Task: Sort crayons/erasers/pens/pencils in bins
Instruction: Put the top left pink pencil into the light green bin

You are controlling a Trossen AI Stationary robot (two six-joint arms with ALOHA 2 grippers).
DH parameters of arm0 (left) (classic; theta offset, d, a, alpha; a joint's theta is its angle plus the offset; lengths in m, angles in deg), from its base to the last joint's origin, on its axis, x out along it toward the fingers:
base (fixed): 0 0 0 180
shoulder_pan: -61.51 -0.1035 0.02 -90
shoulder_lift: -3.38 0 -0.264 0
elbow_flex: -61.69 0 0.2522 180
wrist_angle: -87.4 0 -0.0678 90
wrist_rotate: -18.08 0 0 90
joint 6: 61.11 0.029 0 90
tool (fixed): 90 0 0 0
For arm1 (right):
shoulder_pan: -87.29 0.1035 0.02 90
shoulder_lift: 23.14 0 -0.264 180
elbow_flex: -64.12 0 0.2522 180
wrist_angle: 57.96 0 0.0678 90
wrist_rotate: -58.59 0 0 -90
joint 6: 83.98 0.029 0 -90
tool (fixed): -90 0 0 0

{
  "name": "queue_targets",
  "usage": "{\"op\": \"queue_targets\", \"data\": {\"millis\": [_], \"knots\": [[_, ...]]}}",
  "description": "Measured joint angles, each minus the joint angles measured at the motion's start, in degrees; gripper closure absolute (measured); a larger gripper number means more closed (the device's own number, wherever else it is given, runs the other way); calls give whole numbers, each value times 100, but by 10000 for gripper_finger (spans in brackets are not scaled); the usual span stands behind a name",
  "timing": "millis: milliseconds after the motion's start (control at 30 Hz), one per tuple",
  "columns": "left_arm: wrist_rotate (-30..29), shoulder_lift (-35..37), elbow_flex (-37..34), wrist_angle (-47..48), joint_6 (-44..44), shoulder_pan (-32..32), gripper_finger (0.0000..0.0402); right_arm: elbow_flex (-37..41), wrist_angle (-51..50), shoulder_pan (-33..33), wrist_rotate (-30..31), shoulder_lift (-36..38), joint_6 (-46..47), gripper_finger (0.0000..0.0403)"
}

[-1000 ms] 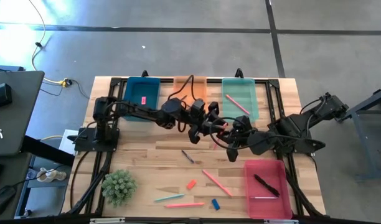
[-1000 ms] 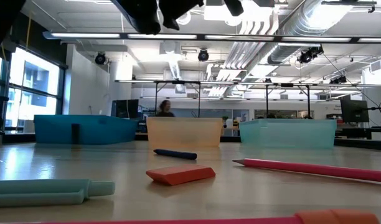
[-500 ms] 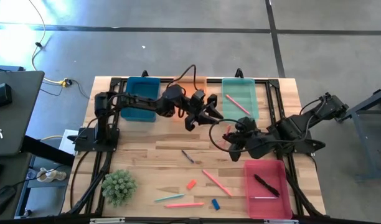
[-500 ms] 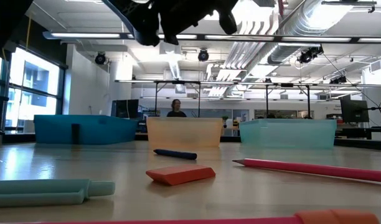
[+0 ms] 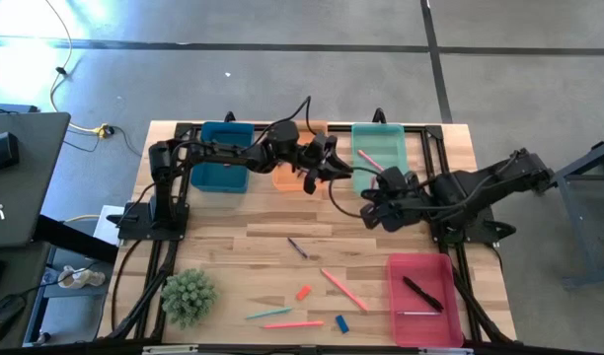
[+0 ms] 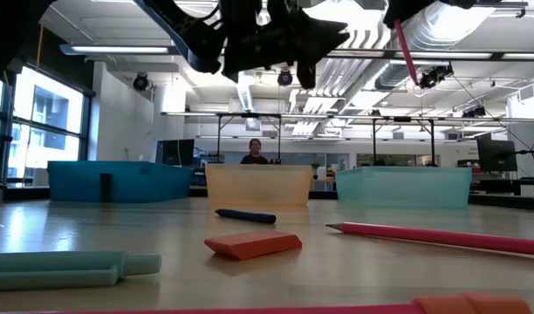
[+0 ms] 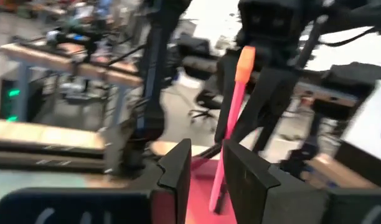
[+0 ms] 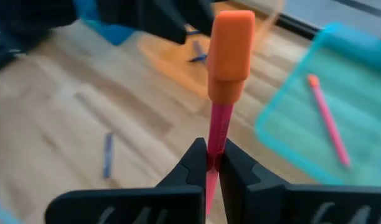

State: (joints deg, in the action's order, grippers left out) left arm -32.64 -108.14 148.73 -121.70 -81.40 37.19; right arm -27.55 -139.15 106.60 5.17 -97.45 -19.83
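Blue bin (image 5: 223,156) sits at the table's far left, with the orange bin (image 5: 295,163) next to it and the light green bin (image 5: 381,158) beyond that, one pink pencil (image 5: 376,165) lying inside the green one. The left gripper (image 5: 332,170) hangs over the gap between the orange and green bins, its fingers (image 7: 178,174) slightly apart and closing around the right gripper's pencil. Just to its right, the right gripper (image 5: 373,205) is clamped on a pink pencil with an orange tip (image 8: 223,93), held upright near the green bin's front edge. On the bare wood nearer the front lie a dark crayon (image 5: 297,248), an orange eraser (image 5: 303,292), a blue eraser (image 5: 341,322) and more pencils (image 5: 341,289). Farthest right, the red bin (image 5: 420,301) holds a black pen (image 5: 421,293).
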Motion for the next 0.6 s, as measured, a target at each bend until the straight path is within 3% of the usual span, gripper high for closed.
{"op": "queue_targets", "data": {"millis": [233, 600], "knots": [[-686, 0, 0, 458, 480, -97, 336, 0, -627, -750, 2, 0, -438, 402], [-2065, 66, -2, 1764, 1433, -127, 354, 0, -675, -2457, -338, 0, -2656, 400]]}}
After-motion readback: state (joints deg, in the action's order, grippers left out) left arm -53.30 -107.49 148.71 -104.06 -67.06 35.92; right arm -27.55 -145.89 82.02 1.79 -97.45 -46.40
